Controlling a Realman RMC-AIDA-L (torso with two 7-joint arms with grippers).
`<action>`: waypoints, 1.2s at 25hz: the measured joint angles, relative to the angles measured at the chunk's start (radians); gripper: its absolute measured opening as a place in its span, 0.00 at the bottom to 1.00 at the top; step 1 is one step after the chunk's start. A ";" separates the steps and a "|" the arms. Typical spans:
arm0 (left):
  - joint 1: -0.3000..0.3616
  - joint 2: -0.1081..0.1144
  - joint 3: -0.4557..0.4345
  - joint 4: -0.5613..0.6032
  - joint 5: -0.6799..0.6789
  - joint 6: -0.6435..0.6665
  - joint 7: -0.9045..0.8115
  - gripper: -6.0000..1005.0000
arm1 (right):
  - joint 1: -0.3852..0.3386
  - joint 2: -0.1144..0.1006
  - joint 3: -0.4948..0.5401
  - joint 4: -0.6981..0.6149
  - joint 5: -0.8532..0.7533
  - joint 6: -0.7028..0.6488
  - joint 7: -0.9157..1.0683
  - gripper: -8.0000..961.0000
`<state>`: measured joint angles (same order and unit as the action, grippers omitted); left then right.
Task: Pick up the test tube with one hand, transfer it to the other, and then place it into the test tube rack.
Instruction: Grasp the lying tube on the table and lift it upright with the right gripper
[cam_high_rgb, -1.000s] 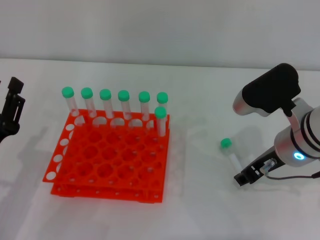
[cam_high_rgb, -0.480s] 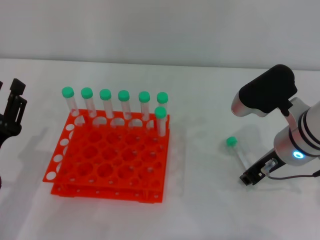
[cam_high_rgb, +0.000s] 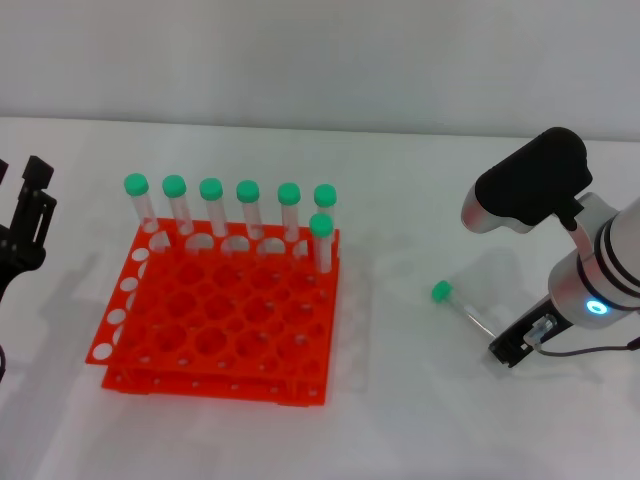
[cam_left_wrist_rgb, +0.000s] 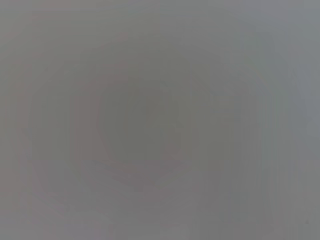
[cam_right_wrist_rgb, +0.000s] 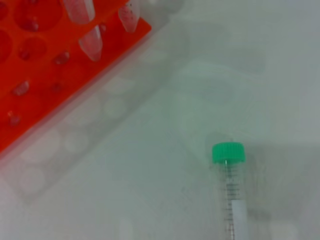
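White table (cam_high_rgb: 400, 420): rack (cam_high_rgb: 215, 320), loose tube (cam_high_rgb: 460, 306).

Orange-red test tube rack (cam_high_rgb: 215, 320) stands left of centre on white table (cam_high_rgb: 400, 430), seven green-capped tubes (cam_high_rgb: 249, 208) upright along far edge. One test tube (cam_high_rgb: 458, 306) right of rack, tip end at right gripper (cam_high_rgb: 508, 352). Left gripper (cam_high_rgb: 22, 232) at left edge, well apart.

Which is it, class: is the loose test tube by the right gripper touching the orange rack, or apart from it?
Apart. The head view shows bare table between the test tube held at the right gripper and the rack; the right wrist view shows the same gap.
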<state>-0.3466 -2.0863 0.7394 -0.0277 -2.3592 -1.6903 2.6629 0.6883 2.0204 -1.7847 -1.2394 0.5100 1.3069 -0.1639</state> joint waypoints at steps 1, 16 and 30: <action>-0.001 0.000 0.000 0.000 0.000 0.000 0.000 0.52 | 0.001 0.000 0.000 0.001 0.000 0.000 0.000 0.24; -0.008 0.000 0.000 0.000 0.002 0.000 -0.003 0.52 | 0.000 -0.002 0.003 0.010 -0.002 0.011 -0.014 0.19; 0.001 0.008 0.008 0.069 0.086 -0.007 -0.155 0.52 | -0.266 -0.009 0.234 -0.353 0.035 -0.104 -0.186 0.19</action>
<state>-0.3451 -2.0784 0.7470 0.0409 -2.2736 -1.6978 2.5083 0.4226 2.0117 -1.5506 -1.5925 0.5445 1.2026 -0.3501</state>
